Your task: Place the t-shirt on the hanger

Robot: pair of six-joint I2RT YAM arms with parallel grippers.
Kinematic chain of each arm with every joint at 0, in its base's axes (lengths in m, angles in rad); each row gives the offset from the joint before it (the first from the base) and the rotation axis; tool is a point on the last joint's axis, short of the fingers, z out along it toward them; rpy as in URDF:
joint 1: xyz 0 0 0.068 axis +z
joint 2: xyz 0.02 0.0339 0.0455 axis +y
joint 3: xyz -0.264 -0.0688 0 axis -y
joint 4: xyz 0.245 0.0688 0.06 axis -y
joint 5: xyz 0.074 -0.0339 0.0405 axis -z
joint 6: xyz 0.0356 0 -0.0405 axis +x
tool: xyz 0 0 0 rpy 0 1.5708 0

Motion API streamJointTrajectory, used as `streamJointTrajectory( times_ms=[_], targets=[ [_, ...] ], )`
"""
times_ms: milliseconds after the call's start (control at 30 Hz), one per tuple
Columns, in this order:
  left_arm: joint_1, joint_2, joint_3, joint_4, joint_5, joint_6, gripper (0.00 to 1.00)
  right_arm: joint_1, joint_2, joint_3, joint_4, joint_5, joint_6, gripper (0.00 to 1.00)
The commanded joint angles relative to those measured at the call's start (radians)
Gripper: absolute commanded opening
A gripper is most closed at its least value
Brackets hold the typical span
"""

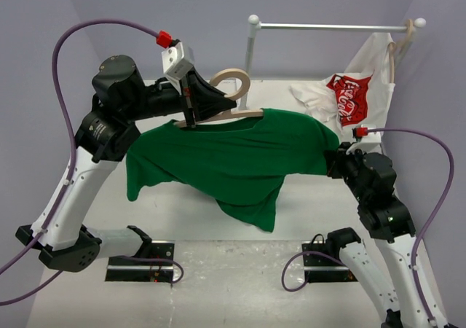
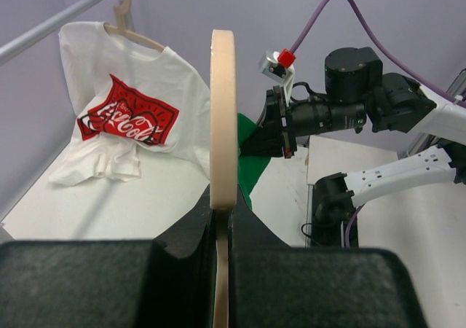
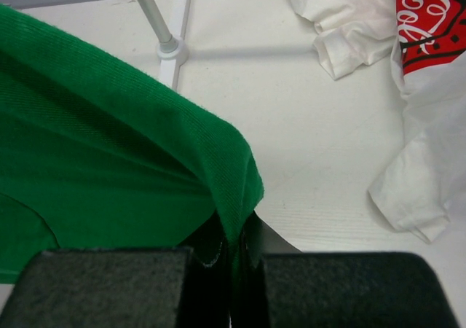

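The left gripper point(image 1: 191, 108) is clenching the pale beige wooden hanger point(image 1: 231, 72) just below its thick hook, while the right gripper point(image 1: 333, 159) is pinching the right edge of the plain green cloth t-shirt point(image 1: 226, 157), which is hanging spread between them mid-scene, its top edge against the hanger.

White link shells point(image 1: 69, 197) between black cylindrical joints point(image 1: 116, 76) on left arm point(image 1: 95, 135) and right arm point(image 1: 378, 197), looping purple cables point(image 1: 408, 130) with red plugs point(image 1: 163, 37), black base plates point(image 1: 138, 268), white camera block point(image 1: 179, 60) above black left gripper point(image 1: 191, 113).
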Motion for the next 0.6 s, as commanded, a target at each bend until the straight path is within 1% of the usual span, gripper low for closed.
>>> streamJointTrajectory(
  times_ms=[0,67,267,300,333,400,433,467,500,533,567],
  targets=[
    [0.014,-0.057,0.066,0.058,-0.027,0.006,0.00,-0.042,0.038,-0.014,-0.044,-0.055,-0.004,0.00],
    [0.014,-0.058,0.067,0.070,-0.019,-0.001,0.00,-0.047,0.049,-0.012,-0.044,-0.106,0.001,0.00],
    [0.014,-0.067,0.064,0.081,-0.016,-0.001,0.00,-0.059,0.065,-0.005,-0.045,-0.113,-0.008,0.00],
    [0.015,-0.068,0.065,0.086,-0.012,-0.005,0.00,-0.059,0.073,0.010,-0.044,-0.128,-0.009,0.06],
    [0.016,-0.066,0.068,0.088,-0.013,-0.006,0.00,-0.059,0.078,0.029,-0.045,-0.144,-0.008,0.15],
    [0.016,-0.058,0.084,0.077,-0.034,0.002,0.00,-0.059,0.072,0.079,-0.055,-0.173,0.003,0.47],
    [0.017,-0.044,0.101,0.058,-0.051,0.017,0.00,-0.059,0.065,0.109,-0.062,-0.190,-0.001,0.72],
    [0.020,-0.028,0.126,0.039,-0.079,0.029,0.00,-0.059,0.051,0.139,-0.064,-0.194,-0.007,0.82],
    [0.023,-0.005,0.168,0.034,-0.109,0.037,0.00,-0.059,0.036,0.173,-0.064,-0.201,-0.016,0.84],
    [0.024,0.044,0.269,-0.010,-0.162,0.042,0.00,-0.059,0.016,0.253,-0.064,-0.245,-0.041,0.84],
    [0.025,0.091,0.366,-0.049,-0.203,0.044,0.00,-0.059,0.006,0.297,-0.065,-0.271,-0.063,0.84]
  ],
)
